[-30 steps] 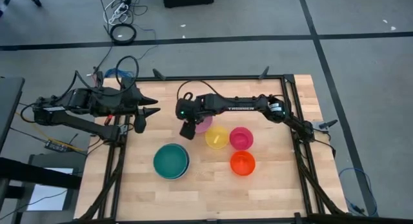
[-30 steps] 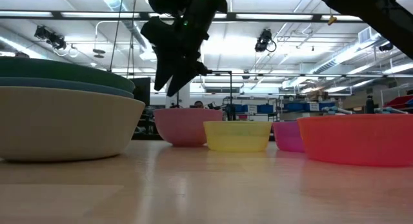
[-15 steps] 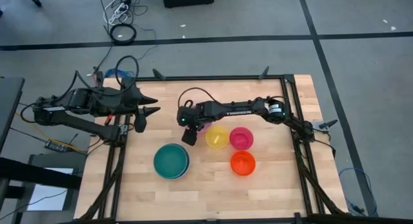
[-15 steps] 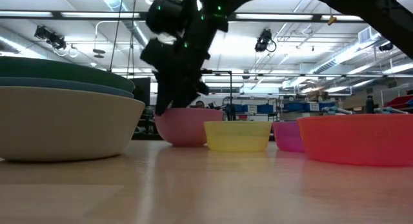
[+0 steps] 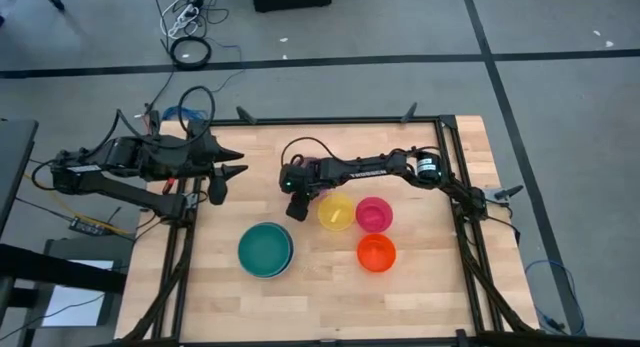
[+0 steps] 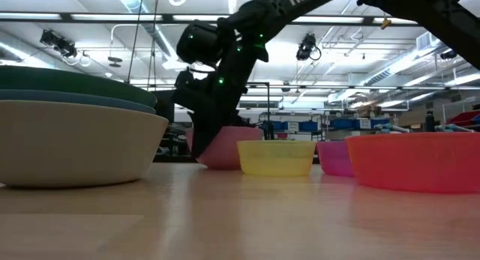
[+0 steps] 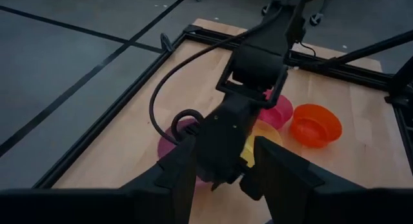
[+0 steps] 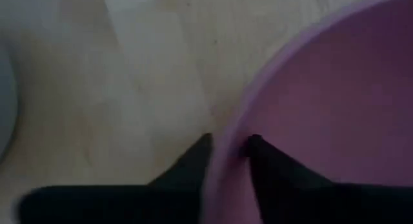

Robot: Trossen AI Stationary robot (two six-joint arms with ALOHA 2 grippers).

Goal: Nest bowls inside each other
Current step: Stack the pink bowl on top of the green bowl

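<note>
Pale wooden boards make up the desk (image 5: 330, 287), ringed by a black metal frame and standing on grey carpet. Nearest the front edge sits a stack of nested bowls (image 5: 265, 250), a dark green one on top inside a blue one; the low view shows a pale grey-white bowl (image 6: 75, 144) underneath as the outermost. Off to the right of it, well apart, the orange-red bowl (image 5: 376, 252) stands alone. Just behind that sit the magenta bowl (image 5: 374, 214) and, just beside it, the yellow bowl (image 5: 336, 212), all three upright and empty.

Further back, the light pink bowl (image 6: 225, 146) is just beside the yellow one, mostly hidden from above by the right arm, which reaches across from the right side of the frame. The right hand (image 8: 226, 153) is down at this bowl's rim with one finger inside the wall and one outside, the two fingers (image 8: 190, 161) pinched close on the pink edge. The bowl's base rests on the boards.

Over at the left edge the left hand (image 5: 228, 172) waits above the frame, its fingers spread apart and holding nothing
</note>
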